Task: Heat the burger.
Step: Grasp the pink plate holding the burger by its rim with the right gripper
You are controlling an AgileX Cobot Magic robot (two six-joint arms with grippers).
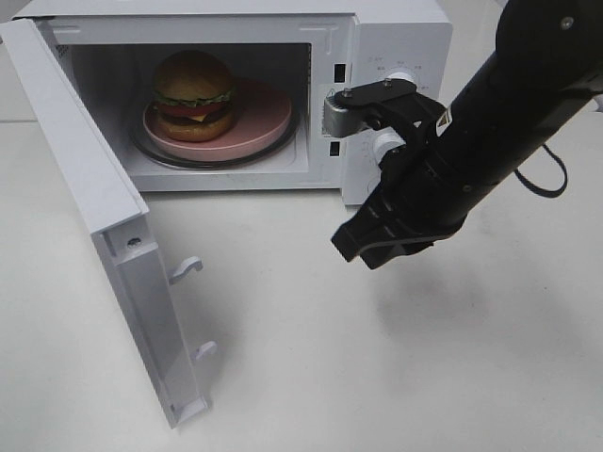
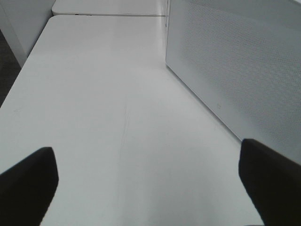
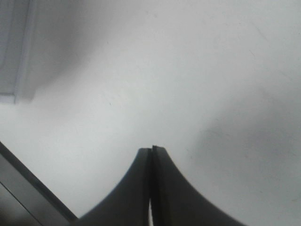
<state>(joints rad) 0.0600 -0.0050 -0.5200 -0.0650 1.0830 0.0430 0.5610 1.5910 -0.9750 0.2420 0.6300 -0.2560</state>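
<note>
White microwave [image 1: 396, 56] is the ref: door [image 1: 104, 235] swung wide at its left, burger [image 1: 194, 96] inside on plate [image 1: 268, 118]. L gripper [image 2: 150, 186] beside it — jaws wide, empty. R gripper [image 1: 363, 247] in front — jaws shut, empty. Risk: pushing door w/ R arm clips the knobs.

1. The burger [image 1: 195, 96] is tall, with a glossy golden-brown bun, green lettuce, a red tomato slice, a dark patty and yellow cheese.
2. It stands upright and whole, its layers stacked.
3. It sits on the left part of a round pink plate [image 1: 268, 118], close to that rim.
4. The plate lies on the glass turntable [image 1: 221, 160] inside the open microwave [image 1: 396, 38].
</note>
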